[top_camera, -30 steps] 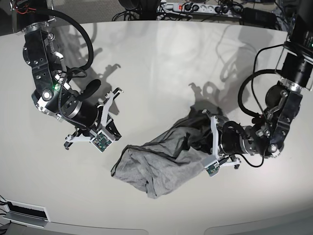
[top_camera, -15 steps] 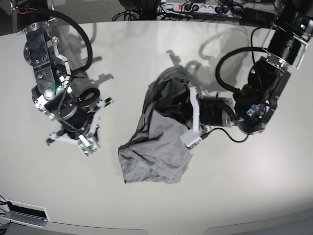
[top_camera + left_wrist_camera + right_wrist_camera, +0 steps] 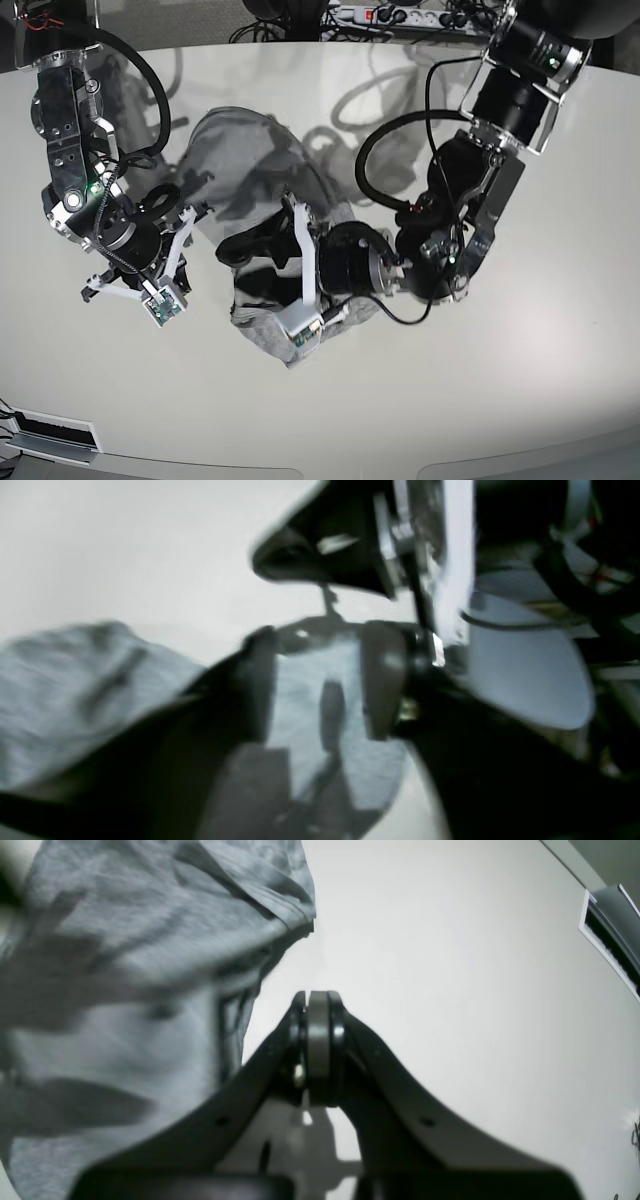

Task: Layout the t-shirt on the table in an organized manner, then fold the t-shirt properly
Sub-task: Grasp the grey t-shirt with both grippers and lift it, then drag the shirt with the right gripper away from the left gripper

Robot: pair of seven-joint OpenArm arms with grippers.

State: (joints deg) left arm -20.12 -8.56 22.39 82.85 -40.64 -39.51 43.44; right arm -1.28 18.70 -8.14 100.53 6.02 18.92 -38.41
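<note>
Base view: the grey t-shirt (image 3: 240, 160) is bunched in a heap mid-table (image 3: 560, 300), one end flung toward the far left, the other crumpled under the left gripper (image 3: 262, 248). The left wrist view is blurry, but that claw's pads (image 3: 382, 680) stand apart with grey cloth showing between them; whether it grips, I cannot tell. The right gripper (image 3: 317, 1005) hangs just beside the shirt's edge, jaws pressed together on nothing.
</note>
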